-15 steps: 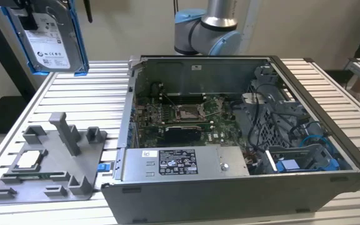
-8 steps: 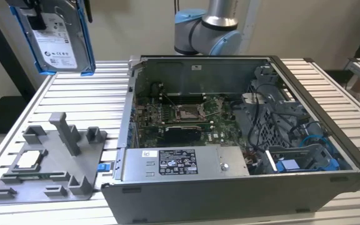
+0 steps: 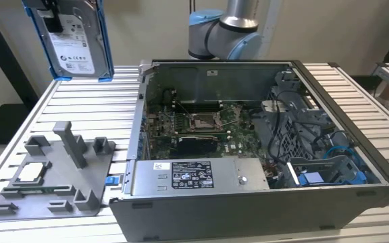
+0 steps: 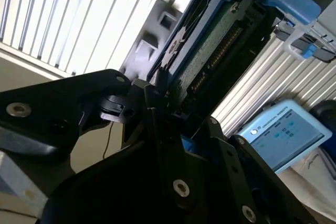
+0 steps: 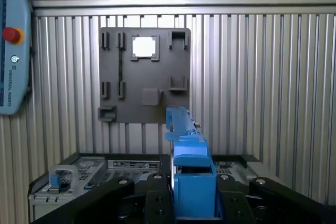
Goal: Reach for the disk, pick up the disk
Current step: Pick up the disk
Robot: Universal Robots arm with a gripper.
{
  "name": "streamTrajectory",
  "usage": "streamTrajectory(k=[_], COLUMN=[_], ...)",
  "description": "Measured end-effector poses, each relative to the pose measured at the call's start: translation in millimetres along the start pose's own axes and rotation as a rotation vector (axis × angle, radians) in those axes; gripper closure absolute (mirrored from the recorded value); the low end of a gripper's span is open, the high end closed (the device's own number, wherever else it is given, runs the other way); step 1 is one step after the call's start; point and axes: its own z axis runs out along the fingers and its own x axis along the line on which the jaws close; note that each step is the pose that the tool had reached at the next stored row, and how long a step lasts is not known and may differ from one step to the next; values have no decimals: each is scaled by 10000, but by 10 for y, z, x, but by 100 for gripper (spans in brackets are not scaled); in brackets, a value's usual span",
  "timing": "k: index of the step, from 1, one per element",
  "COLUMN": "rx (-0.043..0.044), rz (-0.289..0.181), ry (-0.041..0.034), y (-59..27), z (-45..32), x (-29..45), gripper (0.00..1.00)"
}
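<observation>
High above table [image 3: 79,104] | pincer [image 5: 193,184] clenched on disk [image 3: 79,40] | grey tray [image 3: 54,198] holds chip [image 3: 32,173] | case [image 3: 248,217] holds motherboard [image 3: 204,136]

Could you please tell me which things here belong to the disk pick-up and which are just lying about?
Part of the job:
disk, lifted clear of the table
gripper, shut on the disk

Lying about:
grey fixture plate
silver chip on that plate
open computer case
teach pendant

disk [image 3: 78,35] white label [image 3: 73,52]: print too small to read | power supply [image 3: 248,174] sticker [image 3: 191,174]: same
</observation>
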Motion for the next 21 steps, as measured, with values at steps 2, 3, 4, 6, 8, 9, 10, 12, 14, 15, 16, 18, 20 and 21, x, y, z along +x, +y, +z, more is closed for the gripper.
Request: streamTrajectory(k=[2,3,4,6,8,9,10,12,14,15,16,18,20,21], rx=[-2,-4,-5,-10,-11,-12,-11,-12,-13,-12,-12,-10,-9,-6], rz=[0,1,0,0,0,1,0,-1,-1,0,1,0,0,0], ry=[0,-1,-1,1,0,0,-1,0,1,0,0,-1,-1,-1], y=[-72,-109,-147,-220,-293,-327,-362,-422,-476,-499,-525,-568,-610,-630], z=[0,-1,-1,-2,-2,-3,-3,-3,-4,-3,-2,1,3,5], x=[1,1,3,5,9,10,11,13,16,16,16,17,18,19], gripper=[100,100,100,100,100,100,100,100,100,100,100,100,100,100])
